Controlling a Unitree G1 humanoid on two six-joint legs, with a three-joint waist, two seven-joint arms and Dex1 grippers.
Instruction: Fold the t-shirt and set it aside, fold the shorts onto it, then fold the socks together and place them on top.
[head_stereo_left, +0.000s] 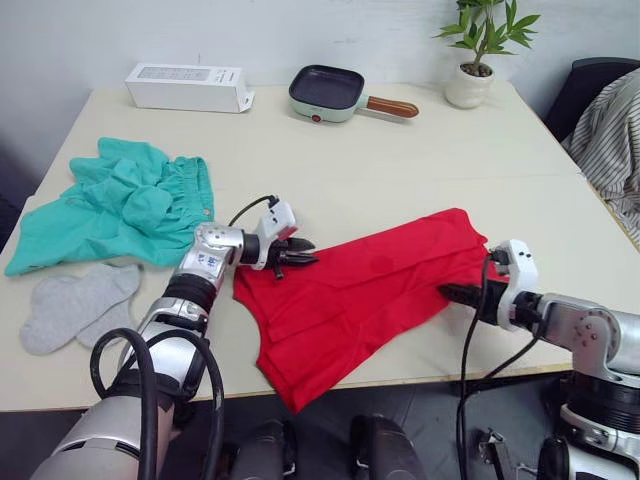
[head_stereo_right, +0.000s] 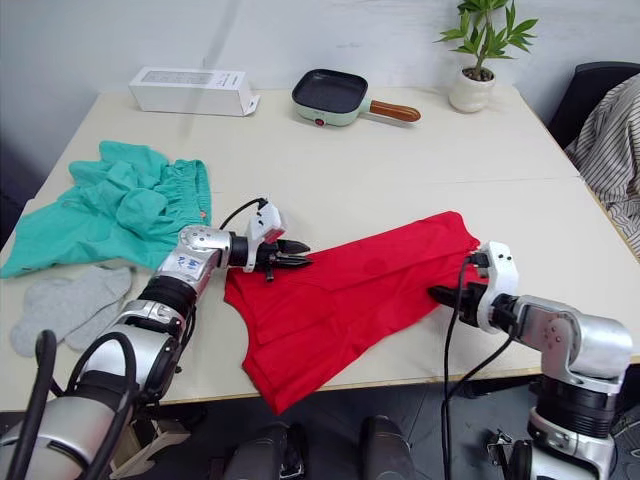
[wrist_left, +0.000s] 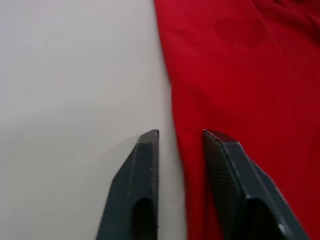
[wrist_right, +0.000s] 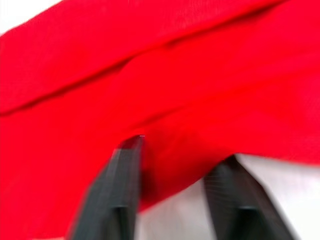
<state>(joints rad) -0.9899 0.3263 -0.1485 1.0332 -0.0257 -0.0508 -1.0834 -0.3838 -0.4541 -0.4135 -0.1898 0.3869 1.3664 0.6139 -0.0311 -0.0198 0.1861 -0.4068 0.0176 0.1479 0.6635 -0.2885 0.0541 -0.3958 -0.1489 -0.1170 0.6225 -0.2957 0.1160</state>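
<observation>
A: The two head views look forward and down over the pale rectangular table (head_stereo_left: 400, 160) from its near edge; both take in most of the top.

B: And the wrist ones?

A: Each looks along its own black fingers, very close to the bright red cotton t-shirt (wrist_left: 240, 75), the same shirt the head views show spread at the near edge.

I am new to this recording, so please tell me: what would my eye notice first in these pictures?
First, the bright red t-shirt, spread near the table's front edge, with the left gripper at its left edge and the right gripper at its right edge, both open. Next, the teal shorts lie crumpled at the left, above the grey socks.
</observation>
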